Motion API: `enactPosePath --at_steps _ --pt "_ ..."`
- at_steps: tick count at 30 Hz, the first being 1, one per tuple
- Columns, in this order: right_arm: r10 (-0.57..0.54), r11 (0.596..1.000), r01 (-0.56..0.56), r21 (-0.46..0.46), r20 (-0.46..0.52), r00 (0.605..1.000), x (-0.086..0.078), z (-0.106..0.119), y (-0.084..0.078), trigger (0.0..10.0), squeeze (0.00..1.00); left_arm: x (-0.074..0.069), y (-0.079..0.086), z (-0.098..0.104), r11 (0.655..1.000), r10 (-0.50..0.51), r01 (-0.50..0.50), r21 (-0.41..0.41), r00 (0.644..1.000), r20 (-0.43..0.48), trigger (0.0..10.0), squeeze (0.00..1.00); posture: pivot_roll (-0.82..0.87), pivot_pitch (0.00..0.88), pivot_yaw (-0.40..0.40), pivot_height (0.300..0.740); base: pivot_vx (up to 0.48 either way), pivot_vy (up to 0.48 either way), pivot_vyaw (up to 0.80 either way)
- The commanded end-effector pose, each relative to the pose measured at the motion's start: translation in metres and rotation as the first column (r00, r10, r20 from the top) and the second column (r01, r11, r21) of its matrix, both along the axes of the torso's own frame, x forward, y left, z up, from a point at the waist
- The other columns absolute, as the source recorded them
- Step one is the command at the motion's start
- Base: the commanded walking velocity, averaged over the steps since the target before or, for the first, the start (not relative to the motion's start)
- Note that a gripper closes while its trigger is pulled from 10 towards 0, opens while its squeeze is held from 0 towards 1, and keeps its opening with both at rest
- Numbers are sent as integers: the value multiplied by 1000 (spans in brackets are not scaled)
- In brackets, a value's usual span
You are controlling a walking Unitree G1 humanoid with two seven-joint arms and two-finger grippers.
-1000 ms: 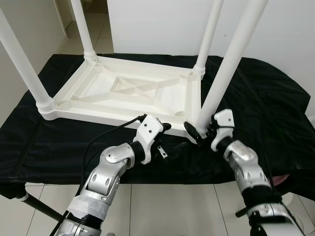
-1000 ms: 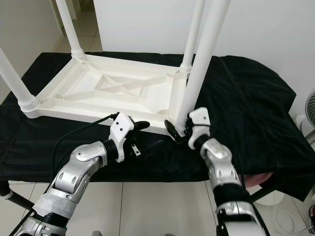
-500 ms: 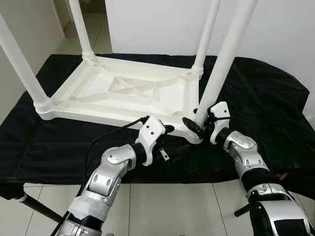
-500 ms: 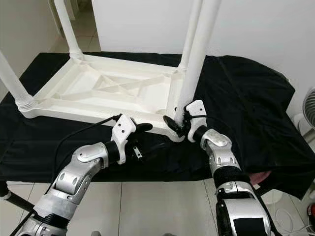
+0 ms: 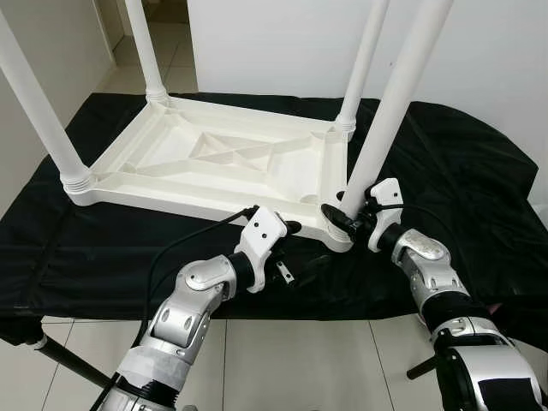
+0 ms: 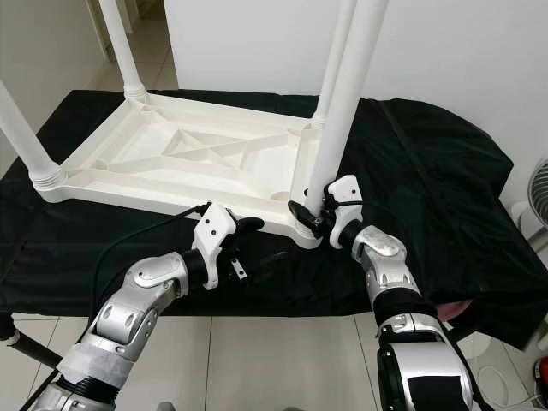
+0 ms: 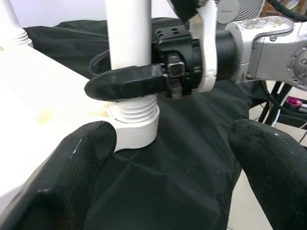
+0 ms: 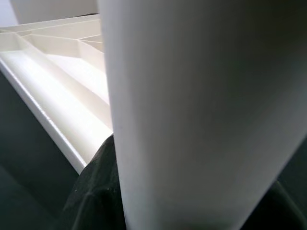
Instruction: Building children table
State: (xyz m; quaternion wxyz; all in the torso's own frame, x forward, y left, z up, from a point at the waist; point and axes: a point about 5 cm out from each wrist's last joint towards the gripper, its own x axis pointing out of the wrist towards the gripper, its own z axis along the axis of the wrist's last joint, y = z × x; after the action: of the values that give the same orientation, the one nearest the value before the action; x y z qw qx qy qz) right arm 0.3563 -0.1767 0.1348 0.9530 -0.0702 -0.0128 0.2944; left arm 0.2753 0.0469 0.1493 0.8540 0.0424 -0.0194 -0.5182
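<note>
A white plastic children's table (image 5: 223, 163) lies upside down on a black cloth (image 5: 462, 171). Three legs stand in its corners: far left (image 5: 145, 51), far right (image 5: 364, 60) and near left (image 5: 38, 103). My right gripper (image 5: 347, 221) is shut on the base of the fourth leg (image 5: 394, 111) at the near right corner. In the left wrist view that leg's threaded end (image 7: 134, 112) sits at the corner socket (image 7: 136, 134), with a right finger (image 7: 129, 81) across it. My left gripper (image 5: 301, 246) is open just in front of that corner, holding nothing.
The cloth-covered bench ends right in front of me, with tiled floor (image 5: 282, 360) below. A white wall (image 5: 282, 43) stands behind. A fan (image 6: 539, 188) is at the far right. A black cable (image 5: 184, 248) runs along my left arm.
My right gripper has shifted slightly toward the table's near right corner with the leg, which now stands a little straighter. The left gripper has barely moved.
</note>
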Motion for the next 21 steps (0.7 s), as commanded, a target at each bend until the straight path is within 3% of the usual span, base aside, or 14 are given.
enactPosePath --at_steps 1,4,7,8,9,12,15,16,19,21 --pt "-66 998 65 -4 -60 996 -5 -16 -2 10000 0 0 1 -5 999 43 -43 18 999 1 10000 0 -33 0 -38 740 0 0 0" --pt "-92 995 93 30 -30 995 -9 -14 6 10000 0 0 1 -6 998 54 -54 24 999 2 10000 0 -33 0 -43 740 0 0 0" --pt "-232 969 234 78 -26 972 -12 -15 11 10000 0 -2 1 -8 998 63 -63 23 998 0 10000 0 -26 0 -60 740 0 0 0" --pt "-232 969 234 78 -26 972 -12 -15 11 10000 0 -2 1 -8 998 63 -63 23 998 0 10000 0 -26 0 -60 740 0 0 0" --pt "-303 947 305 98 -40 952 -13 -17 13 10000 0 -2 2 -8 998 67 -67 22 998 -2 10000 0 -24 0 -65 740 0 0 0" --pt "-364 923 367 119 -44 930 -15 -18 16 10000 0 -3 2 -9 997 70 -69 21 998 -3 10000 0 -23 0 -69 740 0 0 0" --pt "-518 848 519 112 -39 855 -24 -22 28 10000 0 -3 3 -10 997 74 -74 22 997 -6 10000 0 -23 0 -73 740 0 0 0" --pt "-518 848 519 112 -39 855 -24 -22 28 10000 0 -3 3 -10 997 74 -74 22 997 -6 10000 0 -23 0 -73 740 0 0 0" --pt "-592 790 595 148 -67 803 -33 -22 46 10000 0 -3 3 -10 997 78 -78 25 997 -4 10000 0 -22 0 -77 740 0 0 0" --pt "-590 791 593 153 -69 804 -35 -21 51 10000 0 -3 4 -10 997 80 -80 25 997 -4 10000 0 -21 0 -78 740 0 0 0"
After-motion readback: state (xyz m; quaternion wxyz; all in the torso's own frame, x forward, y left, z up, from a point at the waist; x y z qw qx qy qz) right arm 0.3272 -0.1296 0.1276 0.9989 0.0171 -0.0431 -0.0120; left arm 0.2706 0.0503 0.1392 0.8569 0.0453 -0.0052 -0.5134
